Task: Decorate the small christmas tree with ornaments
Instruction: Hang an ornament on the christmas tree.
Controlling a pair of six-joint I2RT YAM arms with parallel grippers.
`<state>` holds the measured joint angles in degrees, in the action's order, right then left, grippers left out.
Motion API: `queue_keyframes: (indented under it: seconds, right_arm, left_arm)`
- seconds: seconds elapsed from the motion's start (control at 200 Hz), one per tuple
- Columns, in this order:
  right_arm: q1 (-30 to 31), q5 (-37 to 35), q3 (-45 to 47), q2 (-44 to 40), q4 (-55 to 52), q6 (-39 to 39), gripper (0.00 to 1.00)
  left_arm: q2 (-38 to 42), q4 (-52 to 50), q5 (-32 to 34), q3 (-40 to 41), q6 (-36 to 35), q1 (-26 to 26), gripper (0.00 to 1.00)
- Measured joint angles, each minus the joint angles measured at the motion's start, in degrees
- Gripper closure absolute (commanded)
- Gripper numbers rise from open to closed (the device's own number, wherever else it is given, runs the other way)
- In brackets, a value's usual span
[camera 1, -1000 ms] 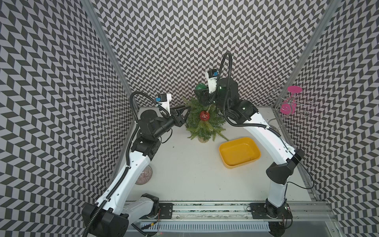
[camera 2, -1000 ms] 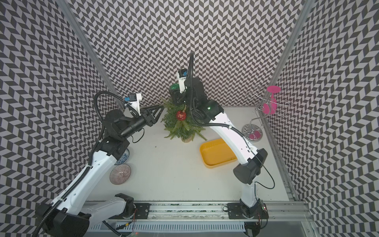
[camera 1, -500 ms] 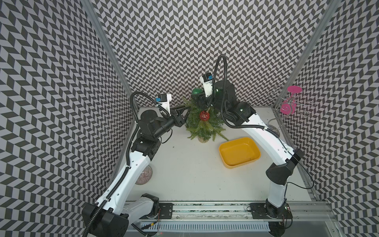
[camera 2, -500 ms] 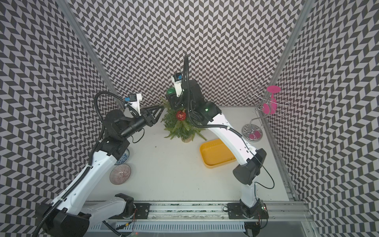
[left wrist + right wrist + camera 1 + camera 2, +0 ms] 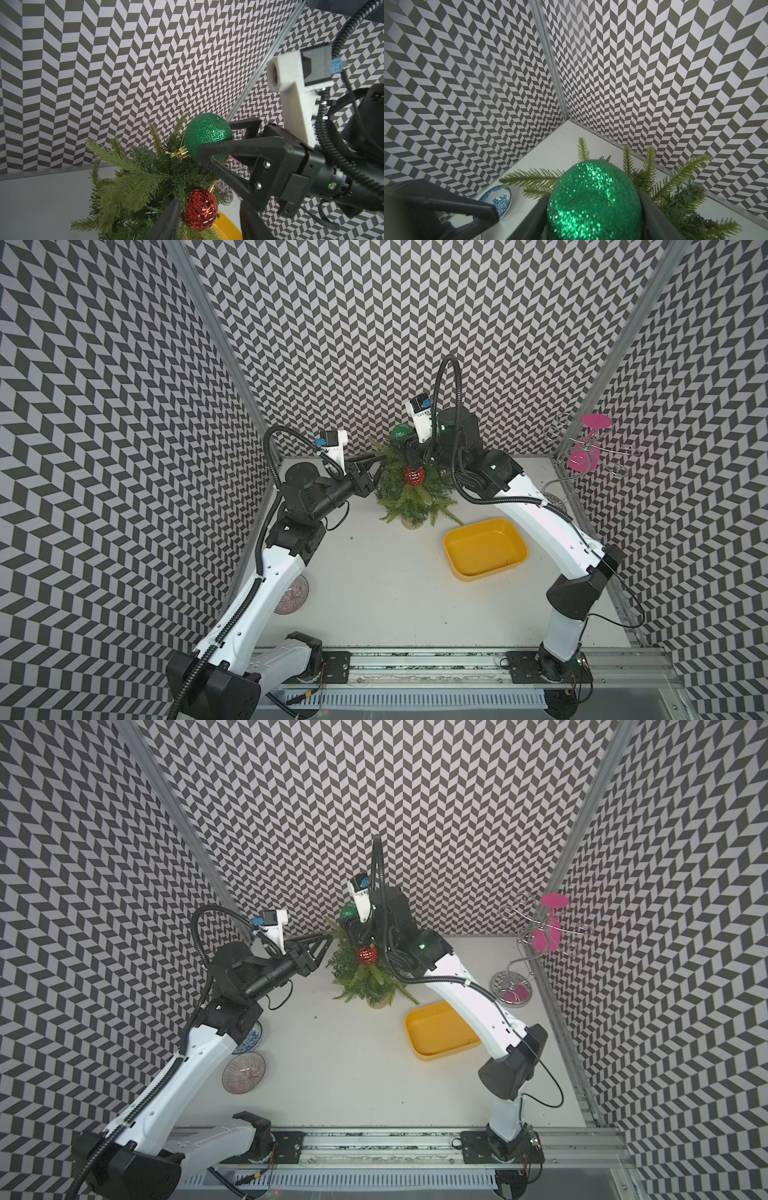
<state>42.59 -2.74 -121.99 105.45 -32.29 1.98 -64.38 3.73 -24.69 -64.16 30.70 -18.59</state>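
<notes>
Atop tree point(image 5: 409, 497): green bauble point(image 5: 207, 135) is clamped between right jaws.
Mid-tree: red bauble point(image 5: 414, 475) is hung among branches.
Left jaws: held apart at foliage edge.
Tabletop point(image 5: 374, 572): tree is stood near back wall.

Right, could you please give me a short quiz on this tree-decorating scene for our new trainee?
1. Fill in: the tray near the small christmas tree is ____ in colour.
2. Where is the green bauble? A in the tray; B hung on a low branch; C held by the right gripper by the treetop.
3. True or false: the red bauble already hangs on the tree.
Key: 1 yellow; 2 C; 3 true.
</notes>
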Motion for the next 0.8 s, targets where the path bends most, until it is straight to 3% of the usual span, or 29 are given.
queue_keyframes:
  seconds: [0.516,0.801]
  right_arm:
    - [0.4,0.2,2.2,-0.7,-0.9,-0.6,0.34]
    - [0.4,1.3,2.0,-1.7,-3.6,1.8,0.22]
  left_arm:
    - [0.4,-0.4,0.0,0.6,0.0,0.3,0.51]
    - [1.3,-0.9,0.1,0.7,0.0,0.3,0.51]
